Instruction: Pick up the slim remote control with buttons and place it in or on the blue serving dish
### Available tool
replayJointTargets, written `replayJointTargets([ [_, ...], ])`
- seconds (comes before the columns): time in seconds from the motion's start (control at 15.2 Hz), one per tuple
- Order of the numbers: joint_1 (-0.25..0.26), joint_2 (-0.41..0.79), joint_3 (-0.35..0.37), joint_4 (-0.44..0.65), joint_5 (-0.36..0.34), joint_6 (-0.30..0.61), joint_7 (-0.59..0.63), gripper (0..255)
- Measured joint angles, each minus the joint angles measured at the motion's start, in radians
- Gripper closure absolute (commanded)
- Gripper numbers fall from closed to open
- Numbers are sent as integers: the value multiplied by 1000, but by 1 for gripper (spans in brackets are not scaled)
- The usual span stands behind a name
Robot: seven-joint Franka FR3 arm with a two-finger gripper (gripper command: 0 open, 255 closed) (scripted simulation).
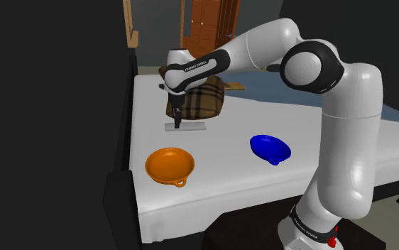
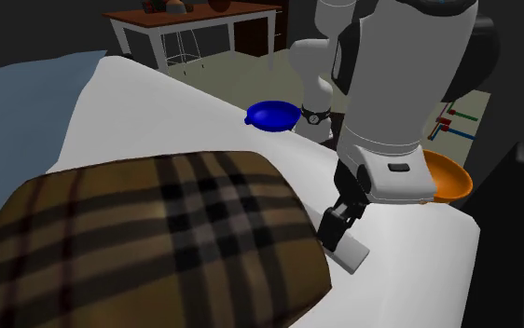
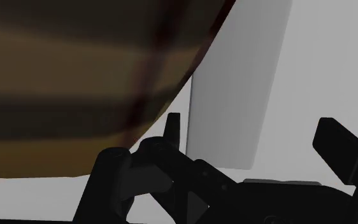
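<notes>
Remote (image 3: 235, 95) lies inside the spread-open claw (image 3: 255, 137), so we're at the grasp step imo, next up: squeeze shut, then carry to the blue dish (image 1: 270, 148).

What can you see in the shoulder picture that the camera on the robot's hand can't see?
The shoulder view has, and the wrist view lacks, the orange bowl, the blue dish, the big white arm and its stand. The wrist view gives a close look the shoulder view lacks: the two black fingers stand apart, with the plain grey remote between them, untouched. Both share the remote, the gripper, the brown checked cushion and the white surface under them.
</notes>
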Motion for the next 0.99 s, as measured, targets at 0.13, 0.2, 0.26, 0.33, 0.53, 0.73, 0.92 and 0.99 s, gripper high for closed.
replayJointTargets([
  [0.13, 1, 14, 1, -8, 0, 23, 0, 0],
  [0.2, 2, 17, 2, -10, 0, 33, 0, 0],
  [0.26, 1, 19, 3, -12, 0, 44, -2, 0],
  [0.33, 2, 20, 3, -13, 0, 46, -1, 0],
  [0.53, 0, 25, 4, -8, 0, 50, -3, 0],
  [0.73, 1, 20, 5, -18, -1, 56, -2, 255],
  [0.92, 0, 25, 3, -17, -1, 59, 1, 255],
  [0.99, 0, 24, 3, -19, -1, 60, 3, 255],
])
